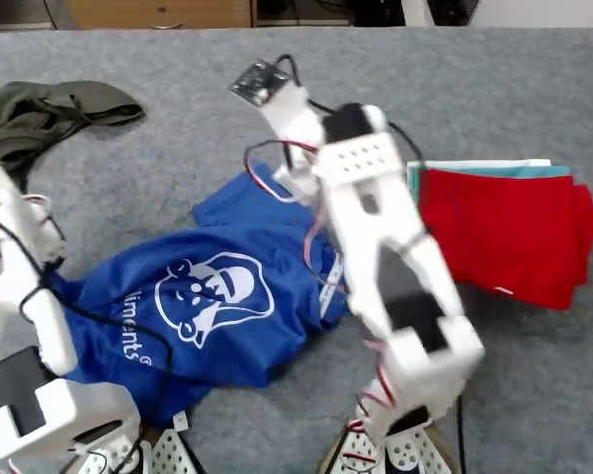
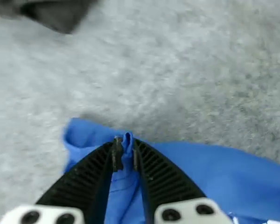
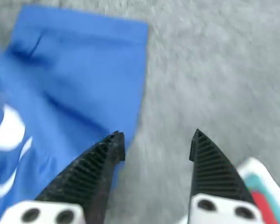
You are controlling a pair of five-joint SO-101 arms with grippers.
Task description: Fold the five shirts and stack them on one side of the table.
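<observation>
A blue shirt (image 1: 217, 296) with a white print lies crumpled at the table's middle. My left gripper (image 2: 124, 145) is shut on a pinched fold at the blue shirt's edge (image 2: 191, 168), at its left side in the high view. My right gripper (image 3: 156, 140) hangs open over bare grey table, just beside the blue shirt's sleeve (image 3: 84, 70). A folded red shirt (image 1: 509, 232) tops a stack of folded shirts on the right. A dark green shirt (image 1: 40, 114) lies loose at the far left.
The grey felt table (image 1: 178, 158) has free room between the blue shirt and the stack. A corner of the stack (image 3: 259, 184) lies near my right gripper. The right arm (image 1: 376, 227) stretches over the table's middle, the left arm (image 1: 30, 326) along the left edge.
</observation>
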